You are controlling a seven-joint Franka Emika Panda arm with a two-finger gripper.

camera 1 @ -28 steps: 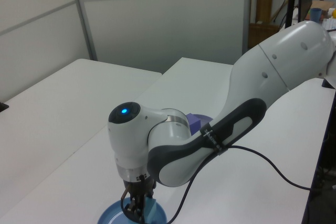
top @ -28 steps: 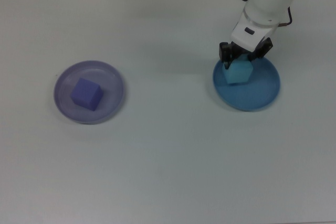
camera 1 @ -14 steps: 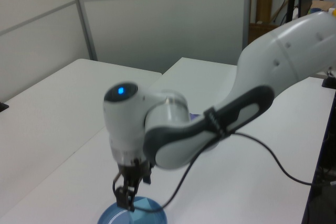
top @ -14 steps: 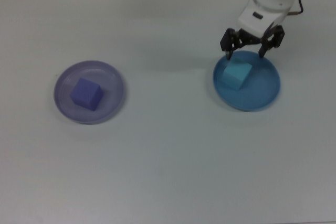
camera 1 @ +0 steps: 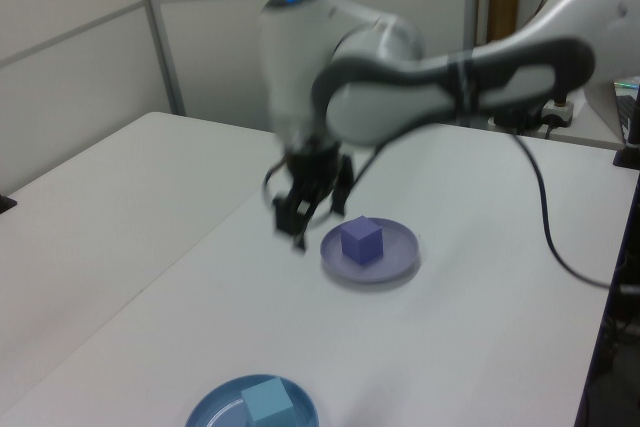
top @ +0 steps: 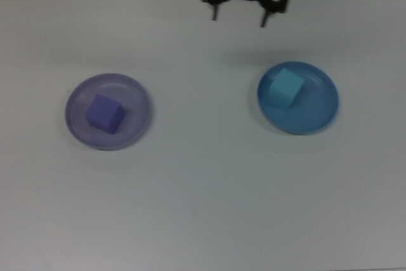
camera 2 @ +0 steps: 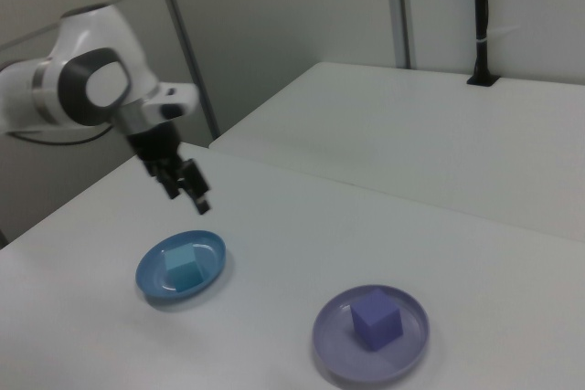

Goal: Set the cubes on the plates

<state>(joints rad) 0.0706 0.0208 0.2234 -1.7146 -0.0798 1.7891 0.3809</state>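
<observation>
The light cyan cube [top: 285,87] rests inside the blue plate [top: 320,116], toward its upper left in the top view. The violet-blue cube [top: 104,113] sits in the middle of the lavender plate [top: 137,123]. My gripper [top: 239,19] hangs open and holds nothing at the top view's upper edge, between the two plates and well clear of both. In the left view the gripper [camera 1: 306,224] hovers just left of the lavender plate [camera 1: 396,263]. In the right view the gripper [camera 2: 190,200] is above and behind the blue plate [camera 2: 211,249] with its cyan cube [camera 2: 183,267].
The plates lie far apart on one white table. A second white table stands behind it, with grey partition walls beyond. A black cable runs along my arm.
My gripper opened and let go of the cyan cube, which stayed on the blue plate. The gripper then rose and swung away toward the top view's upper middle.
</observation>
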